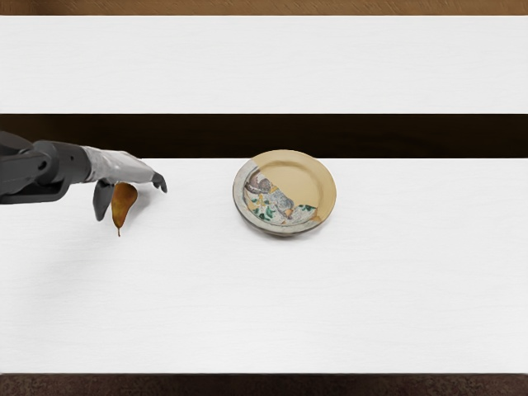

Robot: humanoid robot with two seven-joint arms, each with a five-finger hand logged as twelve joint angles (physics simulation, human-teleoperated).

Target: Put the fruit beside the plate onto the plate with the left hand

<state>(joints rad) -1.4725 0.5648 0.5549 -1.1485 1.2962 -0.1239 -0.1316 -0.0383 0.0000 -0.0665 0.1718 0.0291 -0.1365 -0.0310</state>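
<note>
Plainly, the task is at an early stage; the plate (312, 176) holds no fruit, only its own painted pattern. The plate sits near the middle of the white bench (330, 305). The fruit (124, 208), a small brown pear-like thing with its stem pointing toward the near edge, is well apart from the plate, out to its left. The left hand (124, 172) comes in from the left edge and sits directly over the fruit's broad end, covering its top, with the narrow end and stem showing below it. Whether the hand is clamped on the fruit or only poised above it cannot be told from this view; nor is it clear whether the fruit rests on the bench or has come off it. By this reading, at most the reach and perhaps the grasp are done. Left to do are a sure hold, the lift, the carry rightward across the bare bench, and the release onto the plate. The right arm does not show.
</note>
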